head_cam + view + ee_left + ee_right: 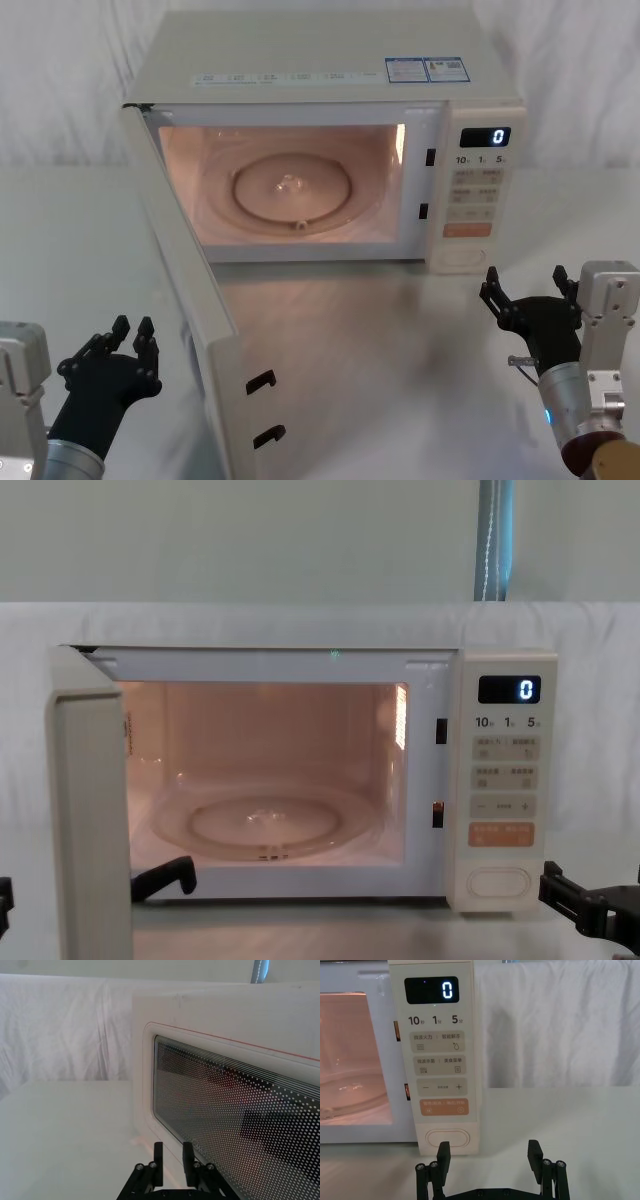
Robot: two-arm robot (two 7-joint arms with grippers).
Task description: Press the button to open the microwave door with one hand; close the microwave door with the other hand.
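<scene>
Left hand (133,335), fingers close together, sits beside the microwave door's (190,300) outer face, door swung wide at its 1 o'clock; closer than spread right hand (527,290)

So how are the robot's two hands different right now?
The left hand has its fingers close together, while the right hand has them spread wide. The left hand sits beside the open microwave door; the right hand faces the button. Both are black, two-fingered and empty.

Microwave door (195,300) swung wide — left gripper (133,337) beside it, fingers near together.
</scene>
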